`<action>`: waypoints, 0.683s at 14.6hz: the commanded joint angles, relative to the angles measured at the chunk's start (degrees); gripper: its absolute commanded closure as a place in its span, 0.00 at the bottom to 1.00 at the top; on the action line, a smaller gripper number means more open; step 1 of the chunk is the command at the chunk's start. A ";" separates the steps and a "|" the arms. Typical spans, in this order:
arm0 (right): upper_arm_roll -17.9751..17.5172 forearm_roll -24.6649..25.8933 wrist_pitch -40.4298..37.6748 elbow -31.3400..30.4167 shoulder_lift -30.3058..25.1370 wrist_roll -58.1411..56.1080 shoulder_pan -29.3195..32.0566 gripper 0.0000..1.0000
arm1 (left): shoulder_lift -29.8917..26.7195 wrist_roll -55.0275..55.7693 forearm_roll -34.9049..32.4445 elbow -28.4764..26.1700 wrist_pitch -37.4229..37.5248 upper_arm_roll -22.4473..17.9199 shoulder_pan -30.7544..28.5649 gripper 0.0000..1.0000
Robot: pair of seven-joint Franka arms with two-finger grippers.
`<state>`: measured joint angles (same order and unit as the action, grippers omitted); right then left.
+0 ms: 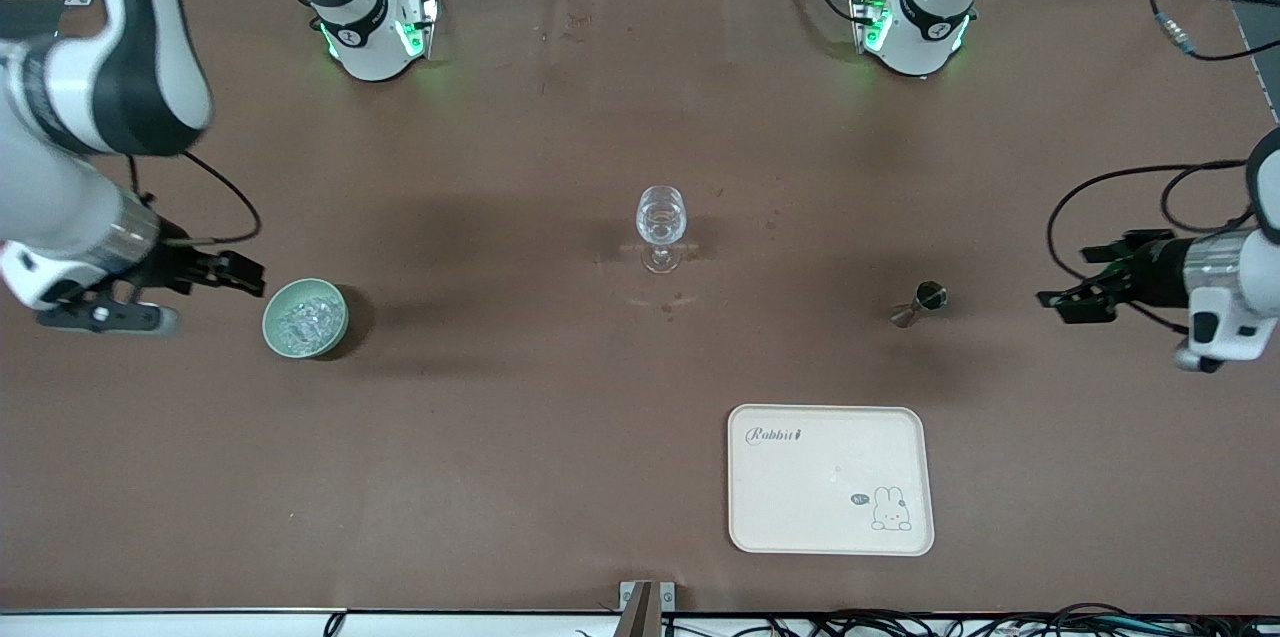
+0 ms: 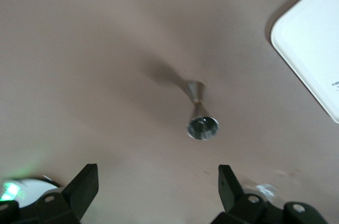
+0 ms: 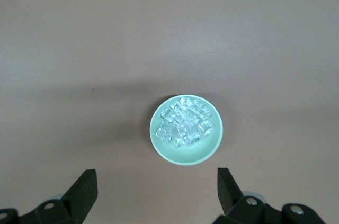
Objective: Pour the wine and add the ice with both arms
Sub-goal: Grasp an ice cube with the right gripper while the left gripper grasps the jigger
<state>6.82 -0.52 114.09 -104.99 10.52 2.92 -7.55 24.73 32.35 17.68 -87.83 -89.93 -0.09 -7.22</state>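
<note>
A pale green bowl [image 1: 274, 322] holds a heap of clear ice [image 1: 307, 319] toward the right arm's end of the table. My right gripper [image 1: 245, 274] hovers open and empty beside the bowl. In the right wrist view the bowl [image 3: 197, 155] and the ice [image 3: 186, 123] lie ahead of the open right gripper [image 3: 156, 187]. A clear stemmed glass [image 1: 661, 227] stands mid-table. A small metal jigger [image 1: 920, 302] stands toward the left arm's end. My left gripper [image 1: 1065, 277] is open and empty beside it. The left wrist view shows the jigger [image 2: 201, 122] ahead of the open left gripper [image 2: 157, 187].
A cream tray [image 1: 830, 437] with a rabbit print lies nearer the front camera than the jigger; its corner shows in the left wrist view [image 2: 312, 49]. The two arm bases [image 1: 375, 32] [image 1: 912, 22] stand at the table's back edge. Cables trail by the left arm.
</note>
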 commanded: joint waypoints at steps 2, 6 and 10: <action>0.03 0.26 5.95 -2.41 3.80 -0.72 0.78 0.00 | 6.98 1.05 8.93 0.64 0.46 0.09 -2.62 0.02; 0.03 0.35 20.08 -10.83 5.74 -6.22 3.93 0.00 | 14.02 1.14 15.18 0.90 -1.12 0.00 -3.15 0.08; 0.03 0.35 28.88 -14.87 8.99 -7.93 4.65 0.00 | 17.19 1.14 18.00 0.99 -1.21 -0.09 -2.97 0.14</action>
<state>7.44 -0.49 138.92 -116.68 19.60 -4.25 -3.23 40.87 32.57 34.31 -87.93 -91.32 -0.17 -10.15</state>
